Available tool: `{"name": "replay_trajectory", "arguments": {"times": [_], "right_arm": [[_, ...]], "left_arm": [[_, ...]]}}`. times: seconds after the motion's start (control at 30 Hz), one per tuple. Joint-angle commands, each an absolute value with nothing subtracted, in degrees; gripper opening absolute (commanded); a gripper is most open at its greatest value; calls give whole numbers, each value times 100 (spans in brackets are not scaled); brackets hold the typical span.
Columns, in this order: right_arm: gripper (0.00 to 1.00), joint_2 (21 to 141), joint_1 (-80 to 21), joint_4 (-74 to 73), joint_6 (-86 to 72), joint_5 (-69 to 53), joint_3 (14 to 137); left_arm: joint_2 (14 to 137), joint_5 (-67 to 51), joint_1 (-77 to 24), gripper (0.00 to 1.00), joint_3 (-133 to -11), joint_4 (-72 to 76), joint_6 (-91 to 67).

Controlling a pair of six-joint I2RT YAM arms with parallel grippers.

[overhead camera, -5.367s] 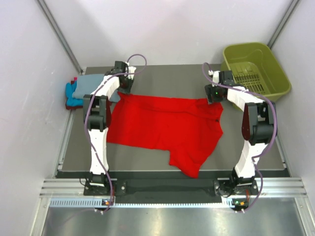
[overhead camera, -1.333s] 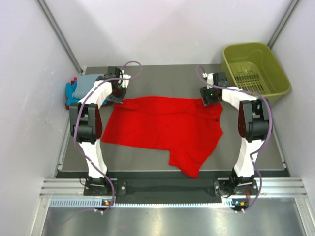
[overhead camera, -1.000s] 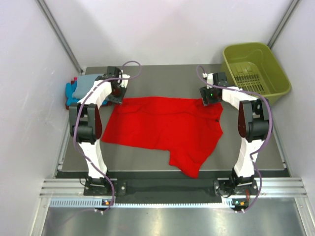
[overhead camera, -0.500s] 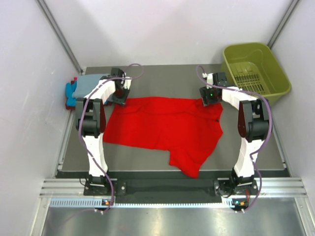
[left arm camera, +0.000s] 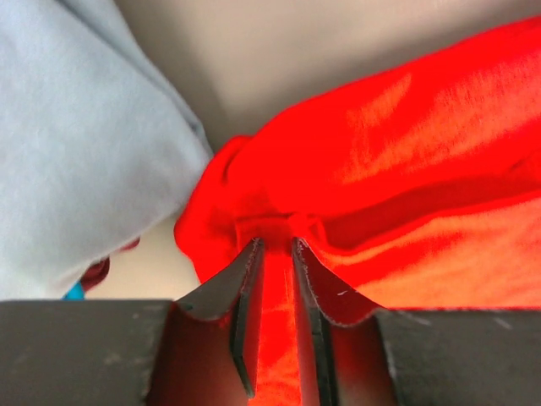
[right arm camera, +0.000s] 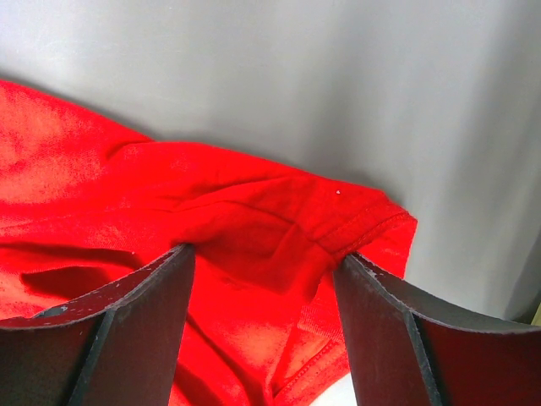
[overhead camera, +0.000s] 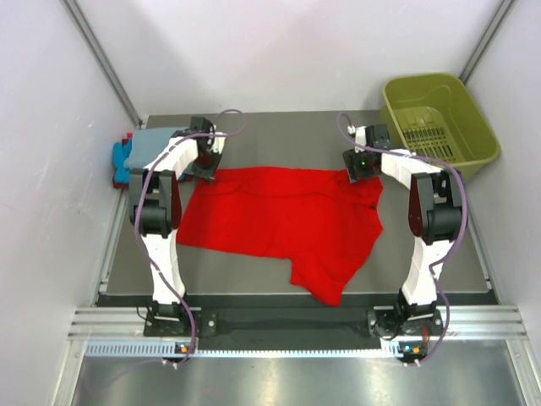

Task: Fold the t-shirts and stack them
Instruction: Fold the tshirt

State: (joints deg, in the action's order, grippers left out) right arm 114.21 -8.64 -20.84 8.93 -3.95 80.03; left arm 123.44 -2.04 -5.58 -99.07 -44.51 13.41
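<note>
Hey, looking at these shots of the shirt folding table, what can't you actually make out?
- Top view: the left arm and right arm hide the tips of the left claw and right claw.
- Top view: the folded grey-blue cloth shirt covers most of the turquoise cloth shirt; how many lie beneath is unclear.
- Wrist views: frame edges cut off the plain bright red cloth t-shirt.

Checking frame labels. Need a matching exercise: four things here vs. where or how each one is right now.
Things:
1. red t-shirt
2. grey-blue t-shirt
3. basket
4. left gripper

Places or states:
A. far right corner
B. shut on a corner of the red t-shirt
C. spread out in the middle, between the two arms
D. far left side

Pairs: 1-C, 2-D, 3-A, 4-B
</note>
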Motion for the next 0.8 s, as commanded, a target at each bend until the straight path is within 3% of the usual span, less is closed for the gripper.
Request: {"name": "replay_trajectory", "arguments": {"times": [0.0, 0.23, 0.57, 0.77], "right_arm": [[67, 11338, -967, -2004, 914, -413, 8112], [67, 11373, -976, -2030, 932, -387, 8227], [67, 11285, -984, -1986, 932, -387, 8104], [67, 11197, -984, -1978, 949, -343, 8007]], "left_arm": [[11804, -150, -519, 25, -9791, -4201, 1371], [11892, 121, -510, 27, -9905, -4342, 1318], [12383, 88, -501, 37, -10090, -4333, 1327], [12463, 26, -501, 21, -10134, -4377, 1336]]}}
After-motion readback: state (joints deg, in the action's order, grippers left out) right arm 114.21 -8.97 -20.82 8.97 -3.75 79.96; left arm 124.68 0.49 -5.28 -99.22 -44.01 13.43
